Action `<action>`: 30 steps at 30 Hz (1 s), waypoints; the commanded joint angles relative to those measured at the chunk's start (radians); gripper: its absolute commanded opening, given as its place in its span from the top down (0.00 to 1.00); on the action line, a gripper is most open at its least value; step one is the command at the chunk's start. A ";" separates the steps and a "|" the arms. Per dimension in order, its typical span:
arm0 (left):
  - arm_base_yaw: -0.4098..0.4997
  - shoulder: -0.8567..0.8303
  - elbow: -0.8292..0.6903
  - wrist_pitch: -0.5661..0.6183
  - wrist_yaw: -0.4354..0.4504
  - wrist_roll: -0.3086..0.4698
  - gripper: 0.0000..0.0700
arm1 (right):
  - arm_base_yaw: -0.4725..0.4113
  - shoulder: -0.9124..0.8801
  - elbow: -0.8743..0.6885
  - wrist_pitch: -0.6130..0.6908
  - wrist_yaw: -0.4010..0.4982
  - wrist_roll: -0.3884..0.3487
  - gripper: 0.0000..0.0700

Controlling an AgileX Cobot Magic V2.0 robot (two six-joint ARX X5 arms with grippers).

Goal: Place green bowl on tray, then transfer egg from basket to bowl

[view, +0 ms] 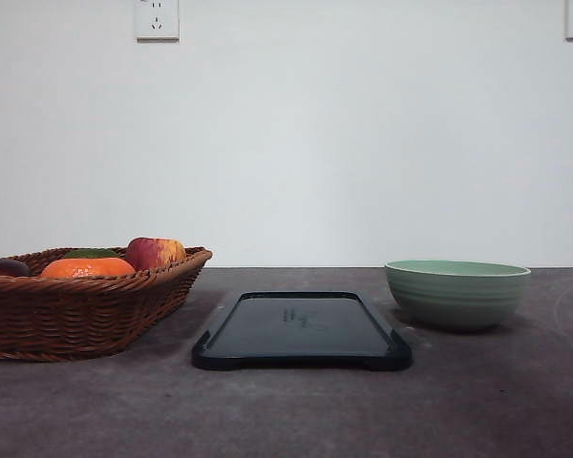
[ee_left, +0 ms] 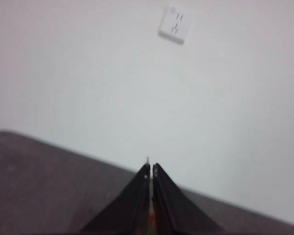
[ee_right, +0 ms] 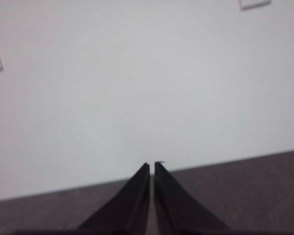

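Both pincers, left [ee_left: 151, 170] and right [ee_right: 152, 167], point at the wall, tips seemingly pressed together, holding nothing. The green bowl [view: 456, 293] sits on the counter [view: 296, 410] beside the tray [view: 302, 330].

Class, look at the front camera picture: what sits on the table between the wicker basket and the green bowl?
In the front view, the dark tray lies flat on the table between the basket and the green bowl, touching neither, with nothing on it.

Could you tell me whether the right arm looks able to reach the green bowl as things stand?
Probably yes: the green bowl stands alone on the table's right side, apart from the tray.
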 commanded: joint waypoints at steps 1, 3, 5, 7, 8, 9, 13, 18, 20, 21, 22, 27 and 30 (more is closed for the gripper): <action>0.003 0.034 0.043 -0.036 -0.002 0.017 1.00 | -0.002 0.044 0.039 -0.026 -0.024 -0.018 0.99; 0.003 0.079 0.087 -0.081 0.000 0.020 1.00 | -0.002 0.099 0.078 -0.071 -0.055 -0.018 0.99; 0.003 0.127 0.131 -0.124 0.020 0.038 1.00 | -0.001 0.154 0.113 -0.105 -0.088 -0.019 0.99; 0.003 0.185 0.182 -0.177 0.056 0.069 1.00 | -0.001 0.213 0.148 -0.141 -0.119 -0.023 0.99; 0.002 0.215 0.206 -0.206 0.073 0.081 1.00 | -0.001 0.240 0.163 -0.156 -0.130 -0.031 0.99; 0.002 0.251 0.233 -0.236 0.096 0.096 1.00 | -0.001 0.270 0.180 -0.174 -0.140 -0.043 0.99; 0.002 0.389 0.330 -0.335 0.173 0.142 1.00 | 0.000 0.389 0.234 -0.224 -0.181 -0.099 0.99; 0.001 0.571 0.425 -0.377 0.269 0.181 1.00 | 0.000 0.538 0.298 -0.283 -0.221 -0.128 0.99; -0.003 0.637 0.458 -0.392 0.293 0.193 1.00 | 0.000 0.594 0.326 -0.312 -0.234 -0.139 0.99; -0.006 0.673 0.477 -0.407 0.302 0.200 1.00 | 0.000 0.623 0.341 -0.327 -0.237 -0.146 0.99; -0.010 0.705 0.494 -0.421 0.312 0.207 1.00 | 0.000 0.649 0.355 -0.344 -0.237 -0.151 0.99; -0.039 0.851 0.575 -0.493 0.349 0.238 1.00 | 0.000 0.754 0.421 -0.399 -0.249 -0.175 0.99; -0.060 0.905 0.603 -0.507 0.348 0.251 1.00 | 0.000 0.789 0.442 -0.399 -0.253 -0.175 0.99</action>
